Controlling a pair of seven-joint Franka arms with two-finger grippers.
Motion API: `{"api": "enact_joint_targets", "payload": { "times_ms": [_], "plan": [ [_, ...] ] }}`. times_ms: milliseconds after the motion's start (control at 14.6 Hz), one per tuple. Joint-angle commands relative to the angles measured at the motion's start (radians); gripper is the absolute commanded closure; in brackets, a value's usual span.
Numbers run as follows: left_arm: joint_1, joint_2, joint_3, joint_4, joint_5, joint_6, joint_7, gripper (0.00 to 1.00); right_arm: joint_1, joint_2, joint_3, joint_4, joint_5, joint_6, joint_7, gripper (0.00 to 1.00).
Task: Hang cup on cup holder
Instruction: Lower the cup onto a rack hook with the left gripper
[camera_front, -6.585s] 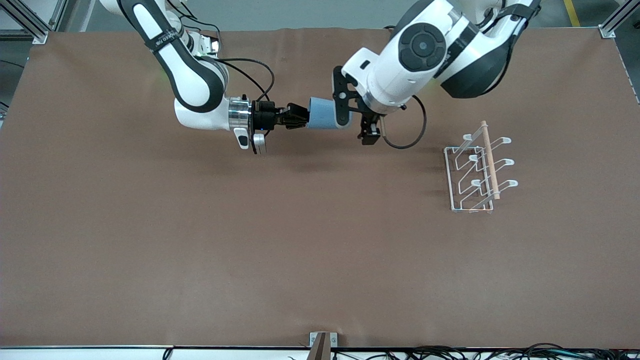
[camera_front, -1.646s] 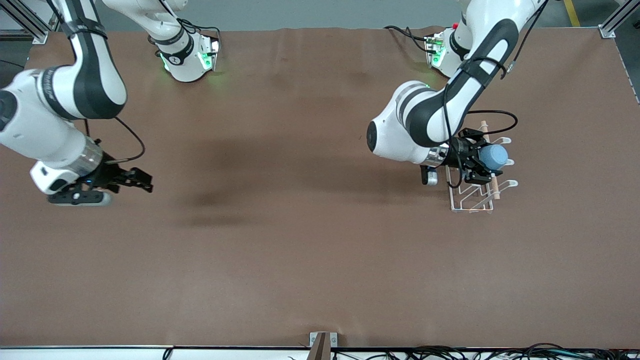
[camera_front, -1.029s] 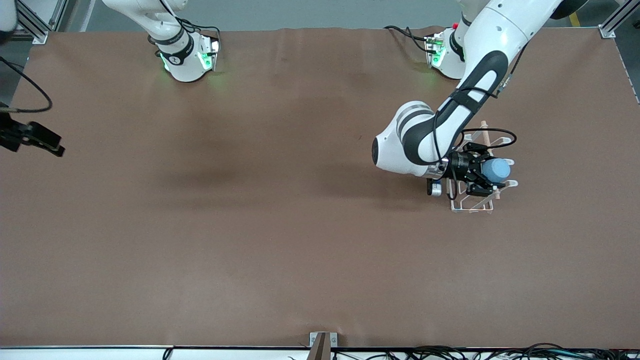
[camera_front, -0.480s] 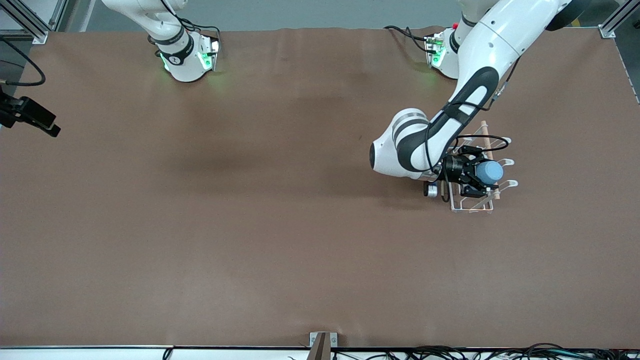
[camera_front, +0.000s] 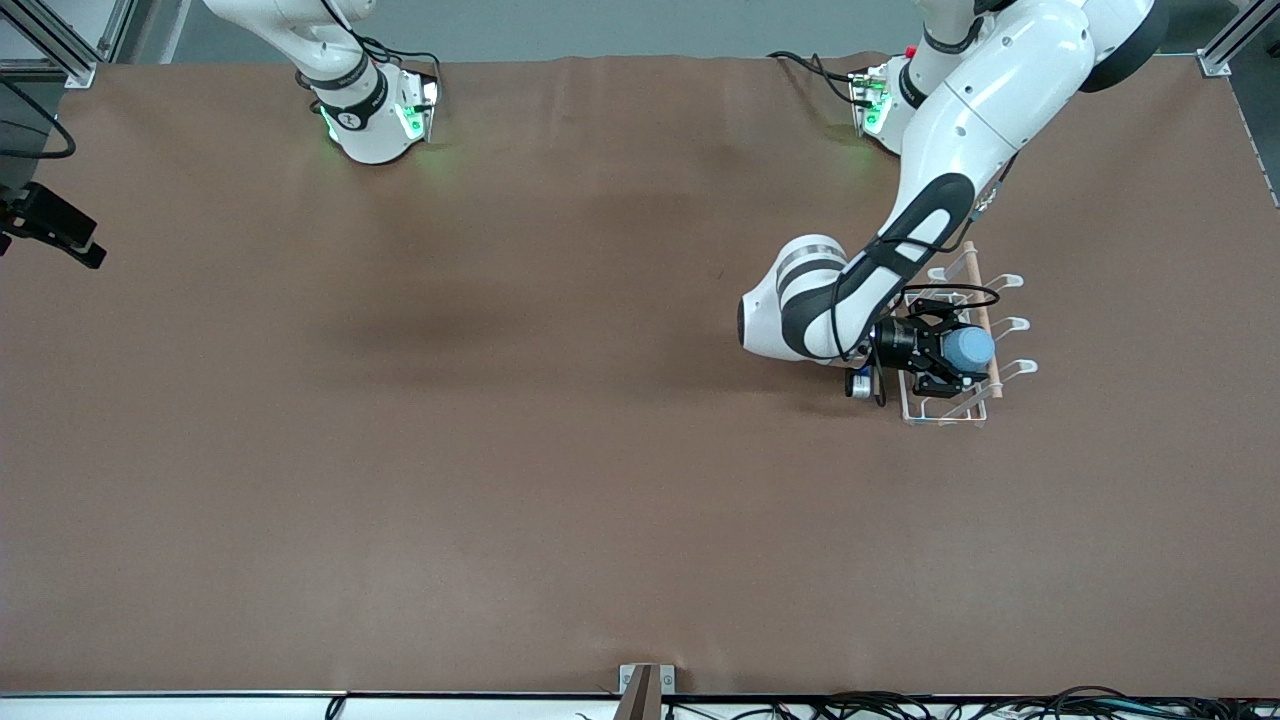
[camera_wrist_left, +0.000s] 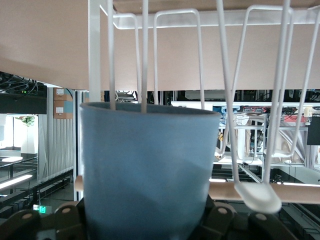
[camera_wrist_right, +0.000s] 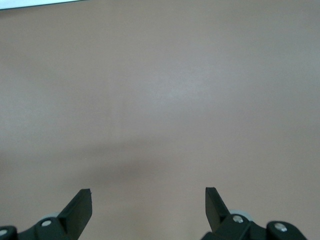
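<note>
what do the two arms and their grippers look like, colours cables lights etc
Both arms are glossy white with black joint bands. The left arm has a black cable looping by its wrist and a silver ring before the black left gripper. The right arm shows green lights at its base; the right gripper has black, wedge-shaped fingers.

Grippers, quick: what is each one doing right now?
Left gripper: shut on the cup, over the cup holder.
Right gripper: open, holding nothing, waiting at the right arm's end of the table.
</note>
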Motion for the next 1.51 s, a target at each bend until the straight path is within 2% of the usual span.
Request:
{"api": "enact_joint_targets", "payload": {
  "times_ms": [0, 69, 137, 206, 686, 960, 1303, 1440],
  "plan": [
    [-0.016, 0.008, 0.015, -0.001, 0.027, -0.019, -0.005, 0.77, -0.007, 0.002, 0.002, 0.008, 0.005, -0.003, -0.018, 0.0],
    [-0.019, 0.012, 0.021, -0.001, 0.026, -0.021, -0.007, 0.68, -0.007, 0.002, 0.002, 0.008, 0.005, -0.003, -0.018, 0.0],
    [-0.019, 0.012, 0.022, 0.002, 0.026, -0.028, -0.008, 0.44, -0.007, 0.002, 0.002, 0.008, 0.005, -0.004, -0.018, 0.0],
    [-0.019, 0.009, 0.022, 0.009, 0.026, -0.039, -0.011, 0.0, -0.006, 0.002, 0.002, 0.008, 0.005, -0.006, -0.018, 0.0],
    [-0.028, -0.009, 0.019, 0.012, 0.024, -0.063, -0.031, 0.0, -0.007, 0.002, 0.002, 0.008, 0.006, -0.009, -0.018, 0.0],
    [-0.03, -0.044, -0.01, 0.081, 0.004, -0.08, -0.022, 0.0, -0.007, 0.002, 0.002, 0.008, 0.006, -0.009, -0.018, 0.0],
    [-0.028, -0.118, -0.04, 0.301, -0.198, -0.085, -0.059, 0.0, -0.007, 0.002, 0.0, 0.008, 0.006, -0.009, -0.018, 0.0],
    [-0.013, -0.179, -0.039, 0.344, -0.298, -0.083, -0.135, 0.0, -0.007, 0.004, 0.0, 0.008, 0.006, -0.007, -0.018, 0.0]
  ]
}}
